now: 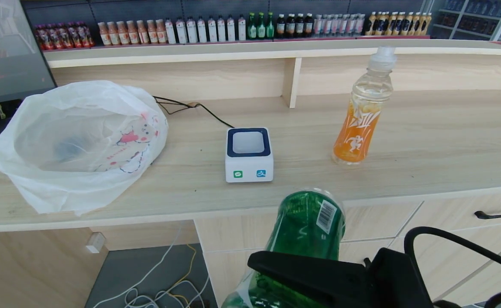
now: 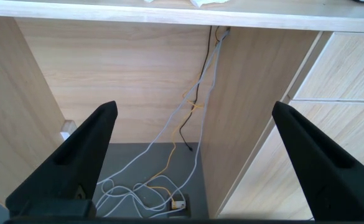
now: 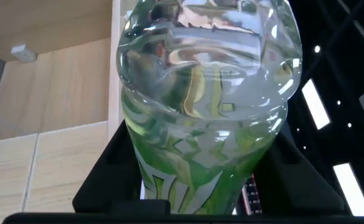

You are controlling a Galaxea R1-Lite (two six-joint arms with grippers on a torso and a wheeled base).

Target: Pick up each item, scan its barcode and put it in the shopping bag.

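Gripping the green bottle (image 1: 308, 224) around its body, the right gripper (image 3: 200, 183) holds it base foremost, with the scanner (image 1: 249, 155) just ahead and the shopping bag (image 1: 79, 141) ahead-left, while the left gripper (image 2: 191, 165) hangs wide open, empty.

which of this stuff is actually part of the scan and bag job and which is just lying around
Part of the job:
green bottle
orange bottle
scanner
shopping bag

Just lying about:
shelf bottles
cables under the counter
screen at the left
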